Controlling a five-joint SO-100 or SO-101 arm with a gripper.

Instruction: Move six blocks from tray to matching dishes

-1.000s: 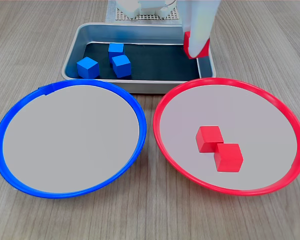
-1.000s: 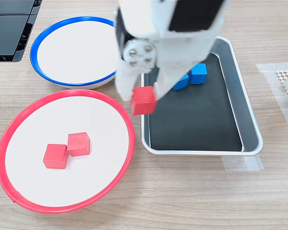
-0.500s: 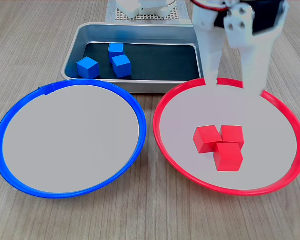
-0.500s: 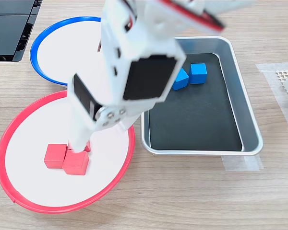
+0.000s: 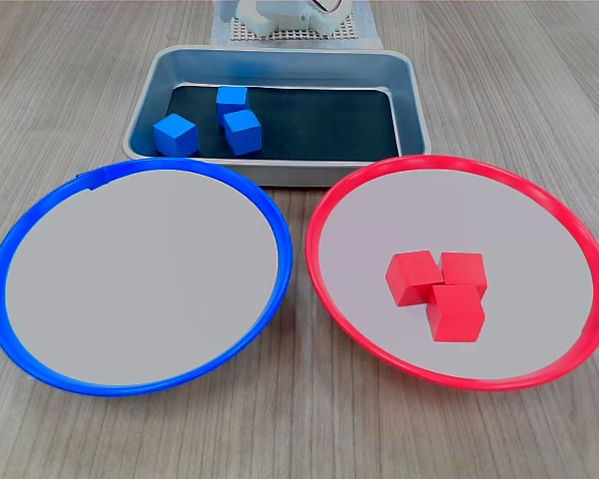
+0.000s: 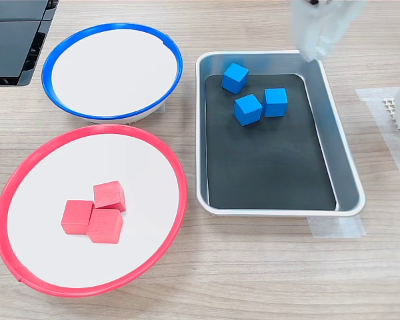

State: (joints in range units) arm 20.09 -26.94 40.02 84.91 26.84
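Three red blocks (image 5: 455,312) (image 6: 105,225) lie clustered and touching in the red-rimmed dish (image 5: 539,249) (image 6: 53,160). Three blue blocks (image 5: 243,131) (image 6: 248,109) sit in the grey tray (image 5: 280,60) (image 6: 347,173), towards the first exterior view's left. The blue-rimmed dish (image 5: 140,274) (image 6: 110,70) holds nothing. My gripper (image 6: 320,30) appears only in the second exterior view, as a blurred white shape over the tray's top right corner, with nothing in it. Its jaws are too smeared to read.
The arm's white base (image 5: 290,12) stands behind the tray on a mesh mat (image 6: 397,110). A dark flat object (image 6: 13,33) lies at the second exterior view's top left. Clear tape (image 6: 333,228) sits by the tray's near corner.
The gripper carried the third red block from over the tray to the red-rimmed dish and let it go beside the other two. It has since swung back towards the tray, empty.
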